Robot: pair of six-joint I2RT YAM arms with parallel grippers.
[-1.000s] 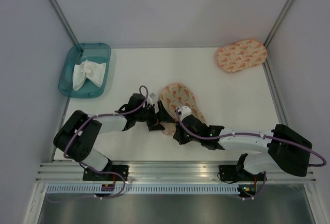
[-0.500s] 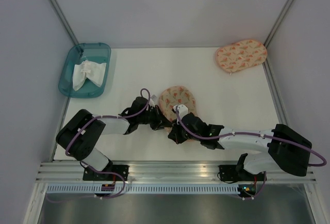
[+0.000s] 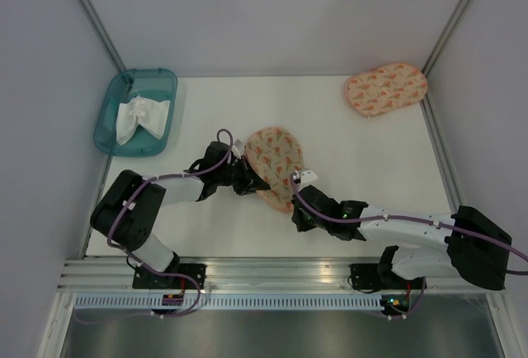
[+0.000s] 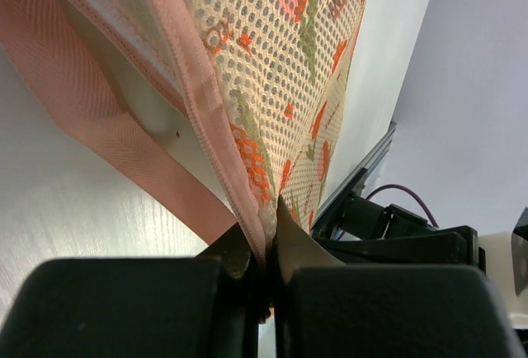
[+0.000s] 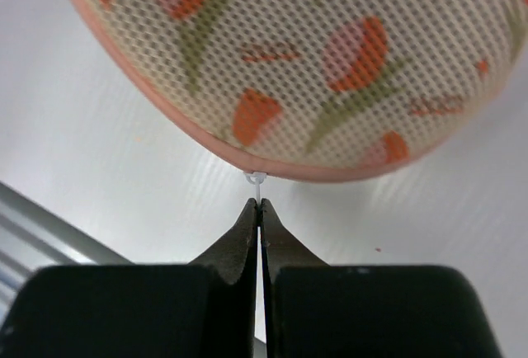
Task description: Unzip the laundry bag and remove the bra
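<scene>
The laundry bag (image 3: 272, 160), a peach mesh pouch with an orange-red print, lies at the table's middle. My left gripper (image 3: 246, 181) is shut on its pink zippered edge (image 4: 247, 185), which runs down between the fingers and lifts that side off the table. My right gripper (image 3: 295, 203) sits at the pouch's near end. It is shut on the small white zipper pull (image 5: 257, 181), which hangs from the pouch's rim (image 5: 206, 139). The bra is hidden.
A second peach printed pouch (image 3: 385, 88) lies at the back right corner. At the back left, a teal tray (image 3: 109, 119) holds a white cloth (image 3: 139, 117). Grey walls close the table on three sides.
My left gripper has gone from open to shut on the pouch's edge. The pouch has turned and shifted left. My right gripper has drawn back to the right, still pinching the pull.
</scene>
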